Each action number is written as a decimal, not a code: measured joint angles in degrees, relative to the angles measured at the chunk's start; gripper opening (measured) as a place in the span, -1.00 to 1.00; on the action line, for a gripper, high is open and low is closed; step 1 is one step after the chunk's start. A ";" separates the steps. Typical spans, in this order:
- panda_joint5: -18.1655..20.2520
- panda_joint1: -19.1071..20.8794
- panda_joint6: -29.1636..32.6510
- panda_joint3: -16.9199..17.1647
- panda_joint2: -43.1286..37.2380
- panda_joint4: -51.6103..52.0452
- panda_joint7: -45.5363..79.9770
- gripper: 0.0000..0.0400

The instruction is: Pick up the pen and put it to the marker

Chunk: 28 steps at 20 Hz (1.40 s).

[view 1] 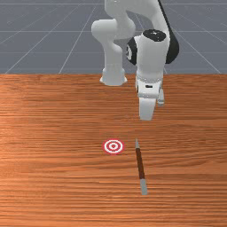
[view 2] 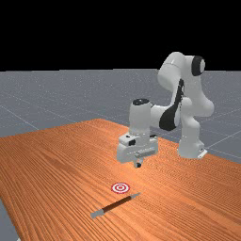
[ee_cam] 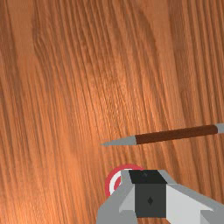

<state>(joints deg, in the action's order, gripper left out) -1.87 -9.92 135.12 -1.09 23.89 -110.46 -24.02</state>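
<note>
In the far view the gripper (view 2: pixel 138 163) hangs above the table, higher than the pen and the marker. The pen (view 1: pixel 140 163), brown with a grey pointed tip and a grey blunt end, lies flat in the front view, its tip toward the arm. Left of that tip is the red-and-white ringed marker (view 1: pixel 113 146), apart from the pen. The wrist view has the gripper (ee_cam: pixel 149 192) covering part of the marker (ee_cam: pixel 124 167), while the pen (ee_cam: pixel 175 134) lies in full sight except for its blunt end, cut off by the picture's edge.
The orange-brown table (view 1: pixel 53 177) stretches around the pen and marker on all sides. At its back edge in the front view stands the arm's base (view 1: pixel 113 75). The table's near-left edge shows in the far view.
</note>
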 joint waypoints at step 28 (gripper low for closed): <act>-2.68 -9.56 -3.97 -2.64 6.74 9.64 9.72 -1.00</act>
<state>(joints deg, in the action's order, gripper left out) -4.55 -19.47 131.16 -3.73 30.63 -100.82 -14.29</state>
